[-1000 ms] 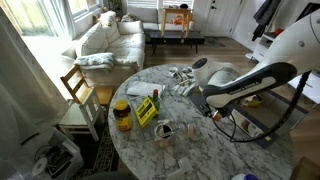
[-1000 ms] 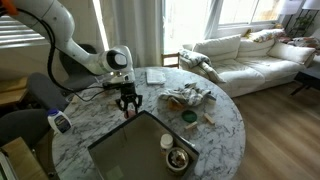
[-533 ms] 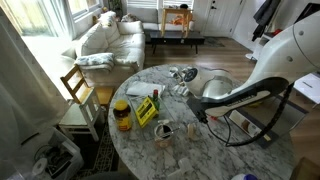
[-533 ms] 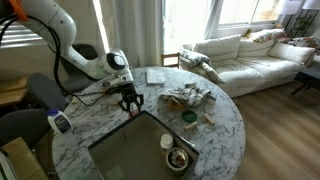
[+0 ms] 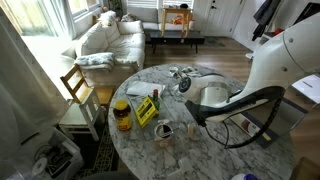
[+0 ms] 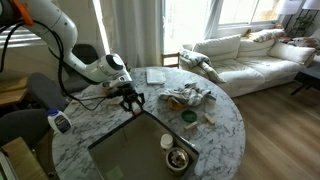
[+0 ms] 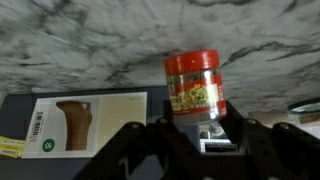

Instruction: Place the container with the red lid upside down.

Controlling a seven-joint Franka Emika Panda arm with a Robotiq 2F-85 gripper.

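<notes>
In the wrist view the container with the red lid [image 7: 193,88] is a small clear pot with a red and yellow label. It sits between my two dark fingers [image 7: 160,135], with its lid pointing away toward the marble table [image 7: 80,45] and its base hidden by the gripper. My gripper [image 7: 200,125] is shut on its lower part. In both exterior views the gripper [image 5: 188,112] [image 6: 131,99] hangs low over the table near the open box. The pot is too small to make out there.
An amber jar with a yellow lid [image 5: 122,113], a yellow box [image 5: 146,109] and a small cup [image 5: 165,130] stand on the table. A printed picture is on the side of the open box. A patterned cloth [image 6: 187,97] and a bowl [image 6: 178,158] lie further off.
The arm still holds the gripper at about the same height over the table. The gripper has shifted slightly and tilted, still closed on the pot.
</notes>
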